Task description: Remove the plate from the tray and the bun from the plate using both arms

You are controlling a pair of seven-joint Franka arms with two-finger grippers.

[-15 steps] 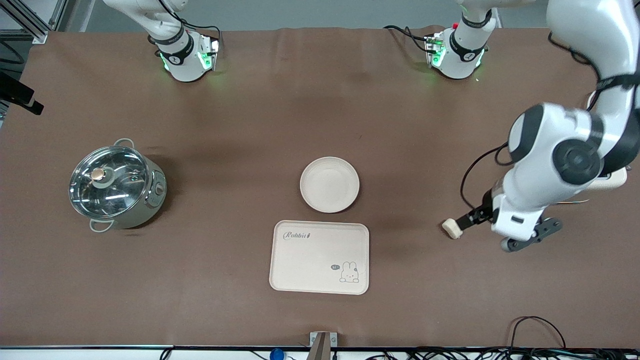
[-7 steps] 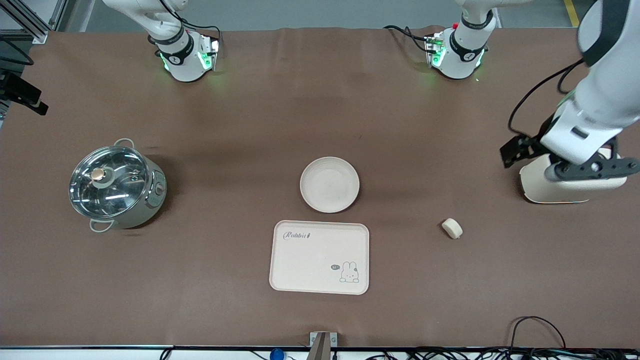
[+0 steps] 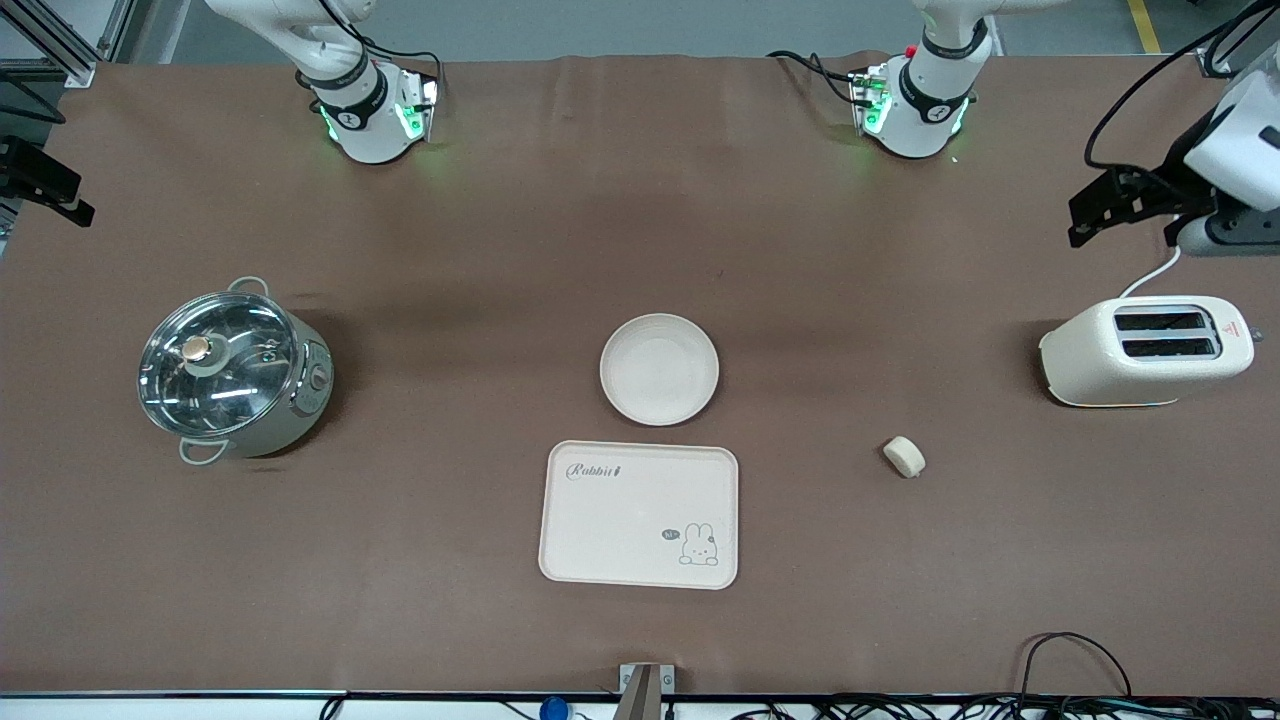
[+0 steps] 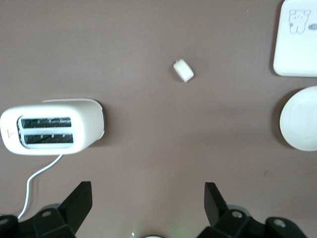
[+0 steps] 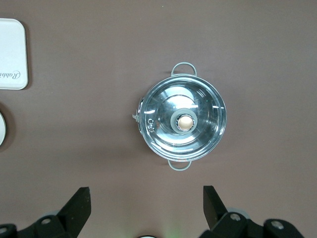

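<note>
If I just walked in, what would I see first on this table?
Probably the shiny pot with its glass lid, toward the right arm's end of the table, and the white toaster at the left arm's end. In the middle a round plate sits on the table, with the bunny tray nearer the front camera. A little bun lies alone between the tray and the toaster.

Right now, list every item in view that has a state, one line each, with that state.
plate: empty, on the table, off the tray
tray: empty
bun: on the table, off the plate
pot: glass lid on
toaster: slots empty
left end effector: open, above the toaster
right end effector: open, above the pot
</note>
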